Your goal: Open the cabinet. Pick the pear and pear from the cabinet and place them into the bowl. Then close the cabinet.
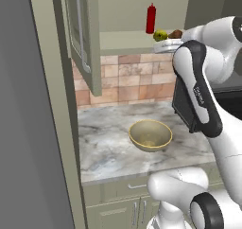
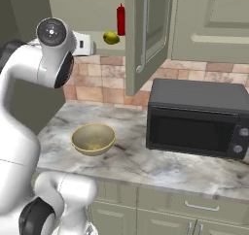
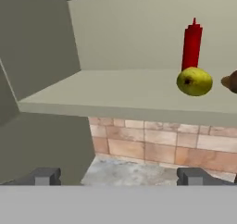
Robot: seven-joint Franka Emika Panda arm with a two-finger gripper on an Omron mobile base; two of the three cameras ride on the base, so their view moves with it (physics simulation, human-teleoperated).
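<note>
The sage-green cabinet stands open, its left door [image 1: 84,39] swung out and its right door [image 2: 146,35] hanging ajar. On the cabinet's shelf [image 3: 115,93] a yellow-green pear [image 3: 194,81] [image 1: 160,35] [image 2: 111,38] lies in front of a red squeeze bottle [image 3: 192,41]. A brown rounded item [image 3: 231,82] sits just right of the pear. My gripper [image 3: 119,177] is open, level with the shelf's front edge and left of the pear, with nothing between its fingertips [image 3: 46,176]. The golden-tan bowl [image 1: 151,135] [image 2: 93,138] rests empty on the marble counter below.
A black microwave [image 2: 199,117] stands on the counter [image 2: 146,166] right of the bowl. A brick backsplash [image 1: 127,76] runs under the cabinet. A tall grey panel [image 1: 28,128] fills the left side. Lower cabinets with short handles [image 2: 199,206] sit beneath.
</note>
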